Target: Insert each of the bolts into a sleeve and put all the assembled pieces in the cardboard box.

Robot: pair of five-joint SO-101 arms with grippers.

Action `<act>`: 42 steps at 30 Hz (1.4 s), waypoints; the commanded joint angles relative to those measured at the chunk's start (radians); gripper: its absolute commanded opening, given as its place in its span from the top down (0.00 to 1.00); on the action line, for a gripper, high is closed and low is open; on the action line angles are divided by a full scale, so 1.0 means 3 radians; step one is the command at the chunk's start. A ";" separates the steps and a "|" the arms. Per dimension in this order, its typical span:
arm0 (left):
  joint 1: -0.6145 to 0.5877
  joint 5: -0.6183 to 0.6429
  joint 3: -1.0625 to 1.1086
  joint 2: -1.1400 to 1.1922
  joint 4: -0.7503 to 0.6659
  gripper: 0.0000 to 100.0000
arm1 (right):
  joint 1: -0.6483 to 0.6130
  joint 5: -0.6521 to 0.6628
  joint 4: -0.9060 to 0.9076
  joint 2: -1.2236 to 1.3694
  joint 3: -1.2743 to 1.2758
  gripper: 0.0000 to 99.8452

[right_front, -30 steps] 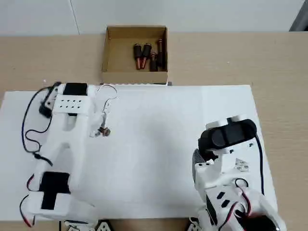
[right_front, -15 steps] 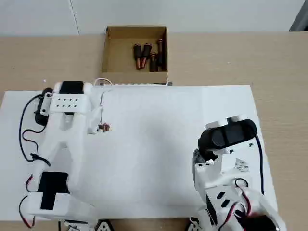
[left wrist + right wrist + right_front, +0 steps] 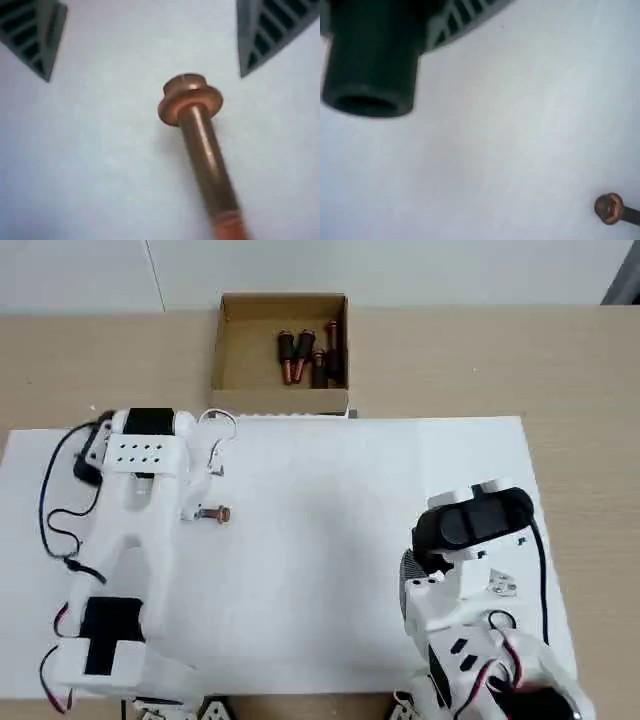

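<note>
A copper bolt [image 3: 213,513] lies flat on the white sheet [image 3: 350,540], seen close up in the left wrist view as a bolt [image 3: 197,130] with its flanged head toward the fingertips. My left gripper [image 3: 202,492] is open just over it, its fingertips [image 3: 35,30] spread wide and clear of the bolt. My right gripper [image 3: 380,20] is shut on a black sleeve [image 3: 370,65], held above the sheet near the front right; the same bolt [image 3: 609,207] lies farther off. The cardboard box [image 3: 225,350] holds several assembled pieces [image 3: 310,355].
The box stands on the wooden table just beyond the sheet's far edge. The left arm [image 3: 130,540] covers the sheet's left side and the right arm [image 3: 470,590] its front right corner. Bare sheet lies between them.
The bolt, which sat against the left gripper's fingers, now lies flat and free on the sheet. The left gripper shifted slightly. The right arm has kept still.
</note>
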 commanded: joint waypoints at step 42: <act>-0.0107 -0.8311 -0.0688 0.0041 0.0573 0.77 | -0.0008 -0.0026 -0.0013 0.0018 -0.0026 1.00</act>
